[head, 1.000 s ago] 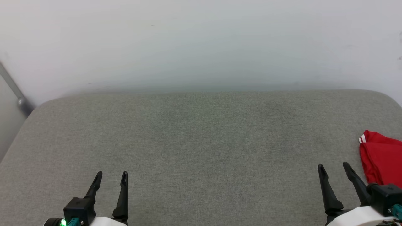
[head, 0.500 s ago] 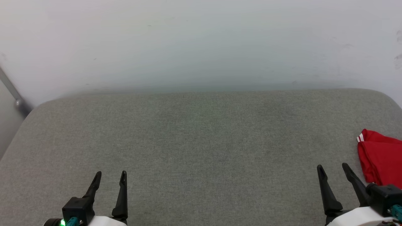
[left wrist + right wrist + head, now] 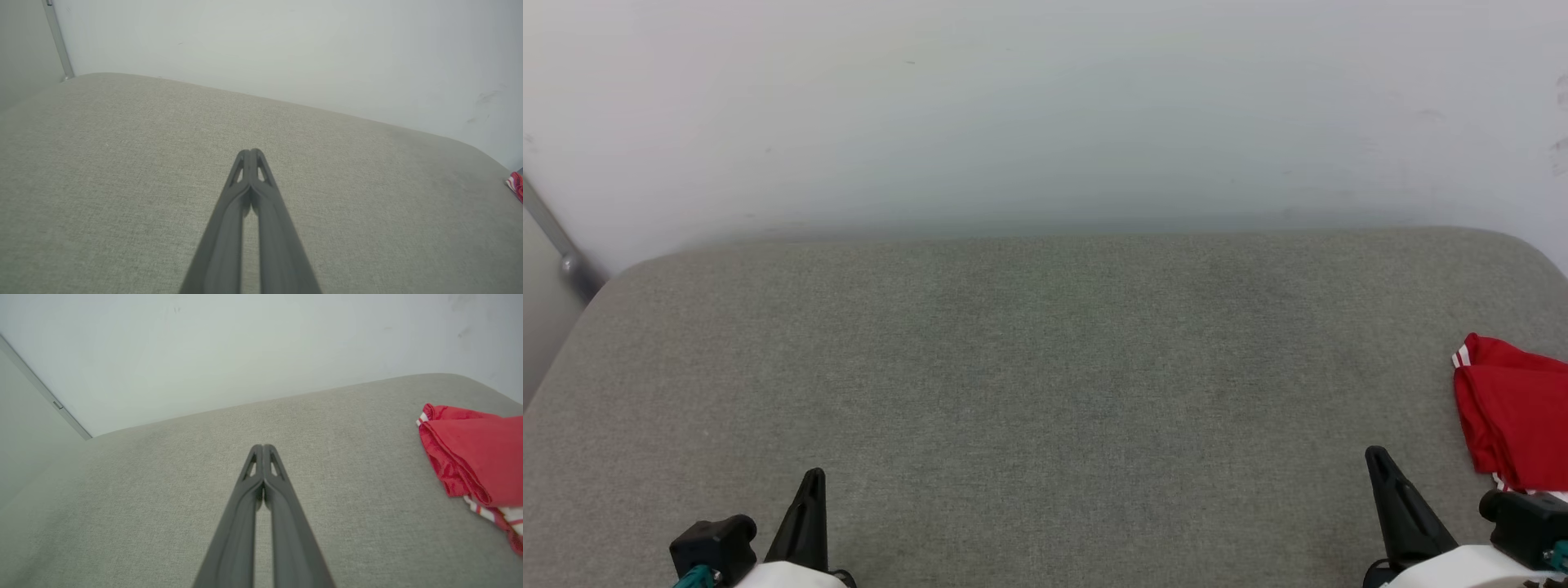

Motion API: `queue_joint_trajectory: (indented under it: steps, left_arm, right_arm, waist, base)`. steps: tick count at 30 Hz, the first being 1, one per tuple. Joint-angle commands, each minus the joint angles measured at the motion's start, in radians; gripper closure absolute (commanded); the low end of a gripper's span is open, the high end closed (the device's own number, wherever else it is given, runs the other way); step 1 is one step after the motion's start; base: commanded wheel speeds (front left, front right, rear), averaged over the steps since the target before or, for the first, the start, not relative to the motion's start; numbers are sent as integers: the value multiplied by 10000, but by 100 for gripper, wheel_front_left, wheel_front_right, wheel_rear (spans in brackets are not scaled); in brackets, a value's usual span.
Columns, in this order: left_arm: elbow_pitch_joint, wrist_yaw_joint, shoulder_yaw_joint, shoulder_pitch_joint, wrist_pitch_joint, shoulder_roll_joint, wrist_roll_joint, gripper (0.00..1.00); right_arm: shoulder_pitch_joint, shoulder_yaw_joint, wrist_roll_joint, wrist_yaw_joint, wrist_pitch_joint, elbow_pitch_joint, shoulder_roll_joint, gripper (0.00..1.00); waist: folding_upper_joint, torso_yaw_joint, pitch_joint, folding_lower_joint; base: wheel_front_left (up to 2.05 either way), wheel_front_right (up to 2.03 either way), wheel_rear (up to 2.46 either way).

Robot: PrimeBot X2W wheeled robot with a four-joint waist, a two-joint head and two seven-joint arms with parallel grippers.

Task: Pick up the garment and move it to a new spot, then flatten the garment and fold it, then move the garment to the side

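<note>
The garment, red with red-white striped trim, lies folded at the right edge of the grey cushioned surface; the right wrist view has the garment at its right side and the left wrist view a sliver of the garment at its far right. My right gripper is shut with nothing in it, low at the front right, just left of the garment and apart from it. My left gripper is shut on nothing at the front left. Both fingertip pairs meet in the wrist views, left gripper, right gripper.
A pale wall rises behind the surface's rounded back edge. A grey metal bar slants down at the far left corner. The surface's corners curve away at back left and back right.
Both grippers have shut from open and drawn back toward the bottom edge. The garment has stayed where it lies.
</note>
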Motion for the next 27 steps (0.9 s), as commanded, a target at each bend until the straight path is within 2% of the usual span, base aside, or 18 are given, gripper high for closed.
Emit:
queue_joint_trajectory:
  steps: [1, 27]
  left_arm:
    - [-88, -117, 205, -319, 94, -21, -365, 100]
    - [423, -1098, 1397, -891, 1096, -860, -3672, 100]
  right_arm:
    - [-346, -17, 515, -1, 8, -37, -53, 100]
    - [-1188, -124, 4827, -2, 105, 1010, -128, 100]
  waist:
    - [-1, 1, 9, 0]
    - [-1, 9, 166, -1]
  base:
    - [0, 0, 0]
    - [0, 0, 0]
